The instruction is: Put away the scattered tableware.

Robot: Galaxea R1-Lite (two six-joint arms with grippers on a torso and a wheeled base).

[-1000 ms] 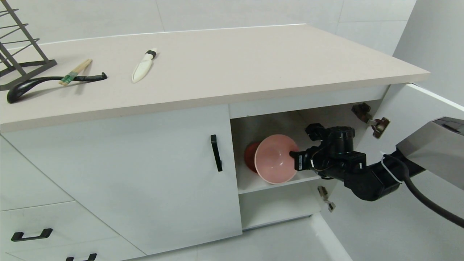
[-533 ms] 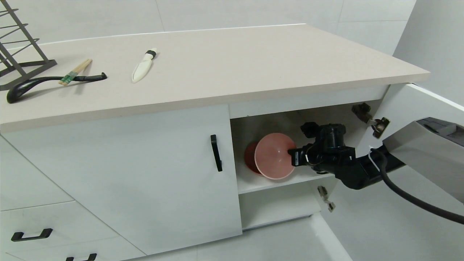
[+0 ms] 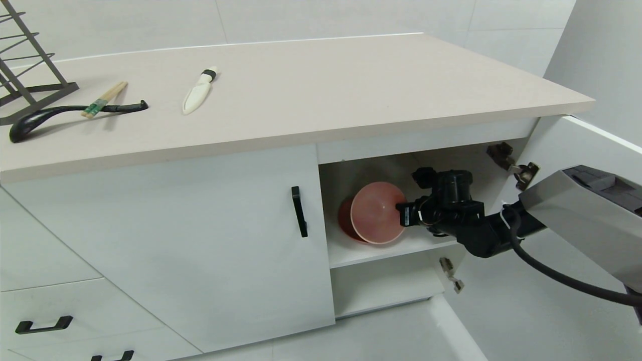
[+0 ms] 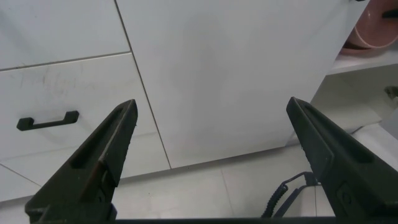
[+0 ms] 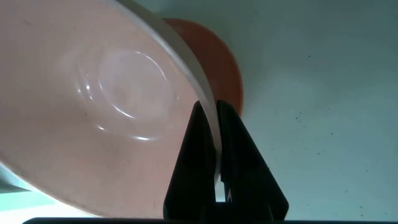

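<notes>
Inside the open cabinet my right gripper [image 3: 403, 214] is shut on the rim of a pink bowl [image 3: 375, 213], held on edge just above the shelf [image 3: 351, 253]. In the right wrist view the black fingers [image 5: 205, 149] pinch the pink bowl's [image 5: 93, 106] rim. A red bowl [image 3: 345, 216] sits right behind it, also seen as the red bowl [image 5: 214, 65]. On the countertop lie a black ladle [image 3: 60, 114], chopsticks [image 3: 104, 100] and a white knife [image 3: 199, 90]. My left gripper [image 4: 211, 155] hangs open in front of the closed cabinet door [image 4: 236, 81], holding nothing.
The cabinet's right door [image 3: 567, 150] stands open beside my right arm. The left door has a black handle [image 3: 299, 211]. A dark wire rack [image 3: 25, 65] stands at the counter's far left. Drawers with black handles [image 3: 42, 325] sit low at the left.
My right gripper has carried the pink bowl deeper into the cabinet, down and to the left, closer to the red bowl. The countertop items have not moved.
</notes>
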